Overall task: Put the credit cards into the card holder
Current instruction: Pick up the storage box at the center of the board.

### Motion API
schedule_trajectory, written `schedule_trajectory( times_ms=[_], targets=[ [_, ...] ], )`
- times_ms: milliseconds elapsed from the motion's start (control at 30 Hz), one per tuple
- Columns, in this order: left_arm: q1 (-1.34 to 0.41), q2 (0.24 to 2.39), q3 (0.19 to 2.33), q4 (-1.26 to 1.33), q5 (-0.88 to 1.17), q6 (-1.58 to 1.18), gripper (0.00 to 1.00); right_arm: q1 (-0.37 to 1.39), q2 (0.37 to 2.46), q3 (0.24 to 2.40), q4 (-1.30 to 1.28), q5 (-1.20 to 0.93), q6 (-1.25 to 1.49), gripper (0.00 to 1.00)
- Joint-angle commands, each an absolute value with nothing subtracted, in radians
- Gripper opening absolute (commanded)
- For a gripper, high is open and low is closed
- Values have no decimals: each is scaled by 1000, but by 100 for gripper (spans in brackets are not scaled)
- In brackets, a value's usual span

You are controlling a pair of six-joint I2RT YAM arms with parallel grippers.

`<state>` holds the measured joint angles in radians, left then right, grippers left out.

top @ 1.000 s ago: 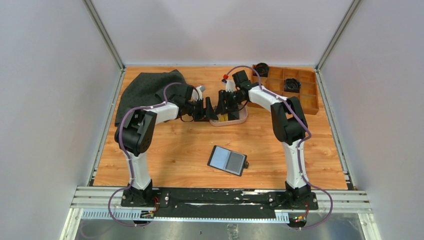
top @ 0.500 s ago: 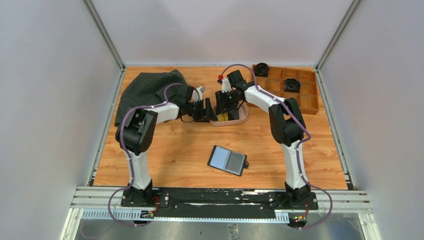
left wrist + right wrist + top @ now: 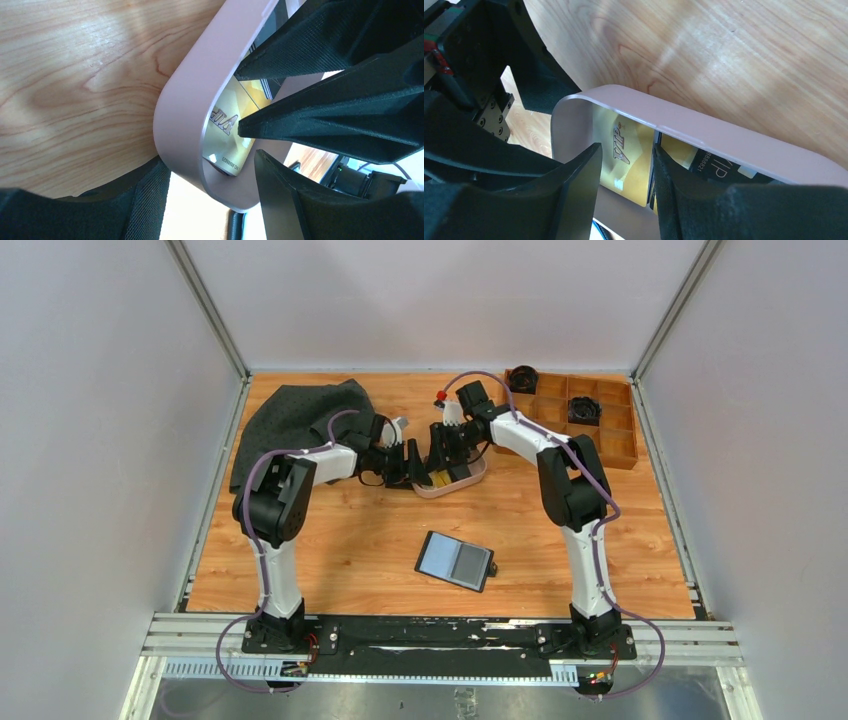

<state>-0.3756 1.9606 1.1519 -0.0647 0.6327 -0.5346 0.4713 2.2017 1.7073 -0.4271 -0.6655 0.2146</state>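
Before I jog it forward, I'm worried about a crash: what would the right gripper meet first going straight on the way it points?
Most likely the gold card in the pink tray: the right gripper, open, points straight at it. Depth is unclear; the tray's floor would come next.

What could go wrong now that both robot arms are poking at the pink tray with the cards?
Both sets of jaws crowd the same end of the pink tray, so they could bump each other. The gold card shows between the open right jaws, with a black card close by. It might slip, or drag its neighbour along. The open left jaws seem to straddle the tray's rim, so a push could slide or tip the tray.
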Motion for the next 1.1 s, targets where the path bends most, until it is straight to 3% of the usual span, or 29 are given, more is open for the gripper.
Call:
schedule_trajectory(
  times_ms=[0,667,1067],
  targets=[
    [-387,1976,1190,-16,683,-535,63,506,2192,1679,-408,-861,291,45],
    [-387,1982,1190,-16,689,-534,63,499,2212,1620,-264,-1045,471,41],
    [-380,1980,1192,-21,687,-525,68,477,2211,1587,-176,-1107,543,39]
  ],
)
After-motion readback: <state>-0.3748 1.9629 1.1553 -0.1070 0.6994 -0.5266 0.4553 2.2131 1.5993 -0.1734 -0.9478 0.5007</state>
